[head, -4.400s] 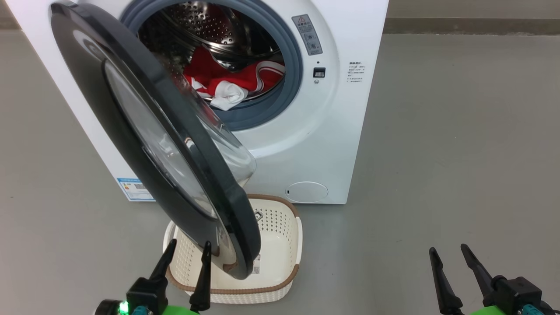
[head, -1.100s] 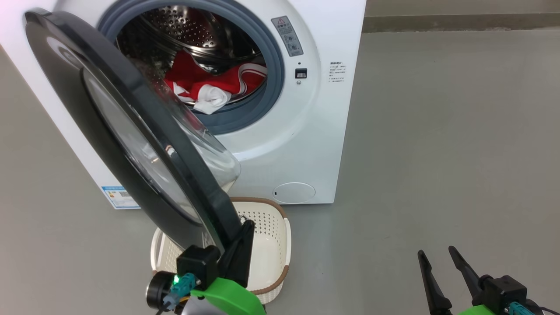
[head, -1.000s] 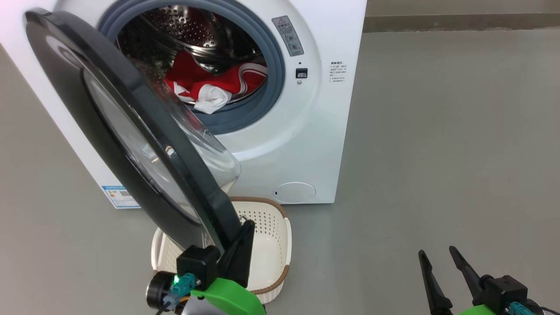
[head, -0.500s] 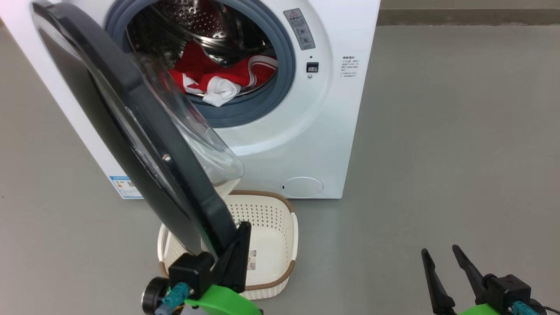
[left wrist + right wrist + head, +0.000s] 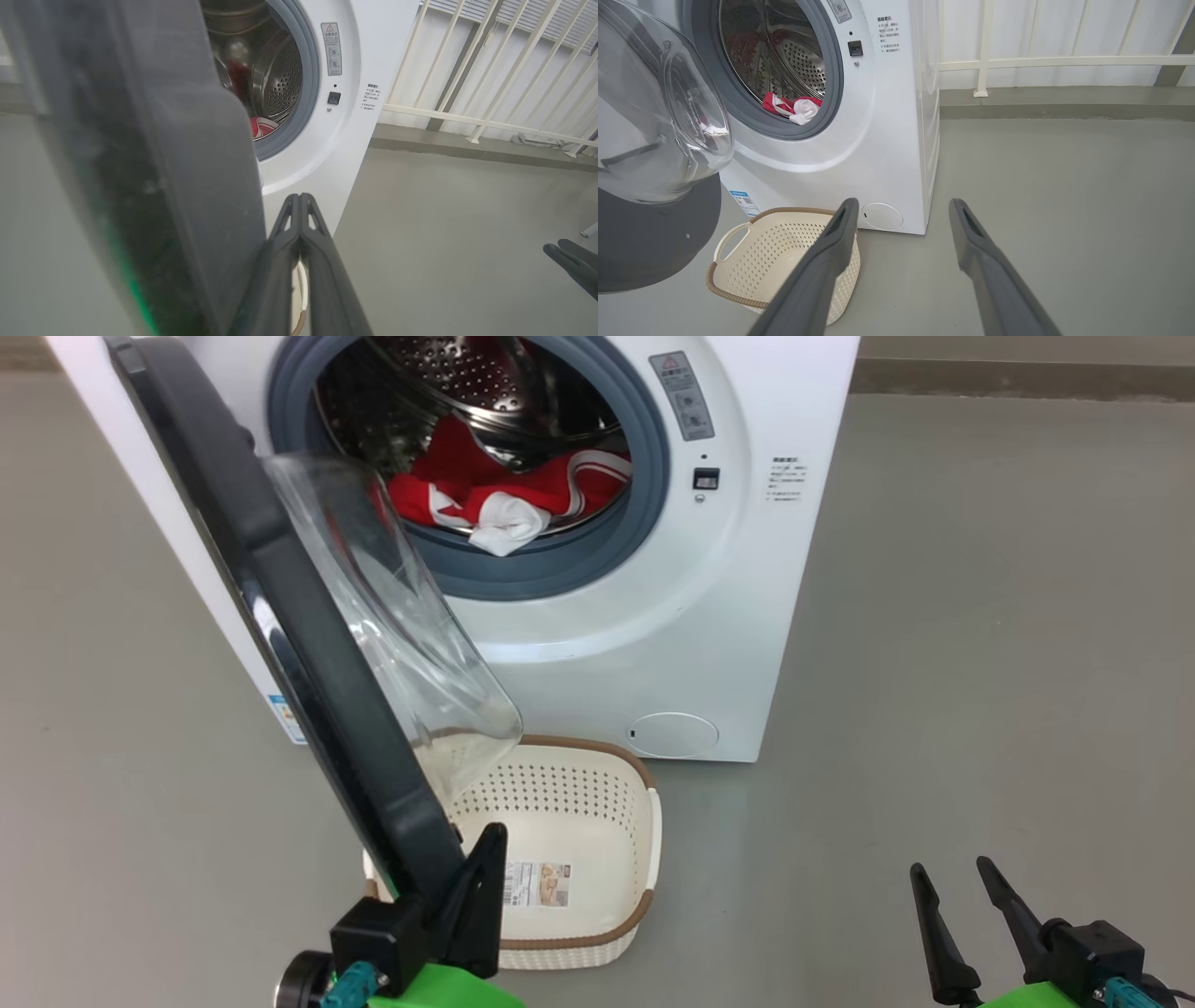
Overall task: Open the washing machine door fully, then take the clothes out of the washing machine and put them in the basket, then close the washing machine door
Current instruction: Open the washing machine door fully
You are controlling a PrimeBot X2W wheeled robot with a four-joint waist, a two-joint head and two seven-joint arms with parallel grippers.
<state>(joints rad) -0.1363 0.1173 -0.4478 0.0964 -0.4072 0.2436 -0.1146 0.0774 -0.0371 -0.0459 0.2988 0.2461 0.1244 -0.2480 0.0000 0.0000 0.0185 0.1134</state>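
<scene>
Left end effector (image 5: 493, 840) closed against the washing machine door (image 5: 280, 607), right end effector (image 5: 949, 868) open, clothes (image 5: 523, 490) inside the drum (image 5: 439, 373).

clothes (image 5: 509, 495) are red with white, the basket (image 5: 560, 793) cream, brown-rimmed.

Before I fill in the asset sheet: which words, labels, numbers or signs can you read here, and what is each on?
No text here is readable letter for letter.
Grey sticker on the washing machine front: a red warning triangle; its text is too small.
Printed lines further right on that front: too small.
Blue label low on the front: too small.
Paper label on the basket bottom: print too small.
</scene>
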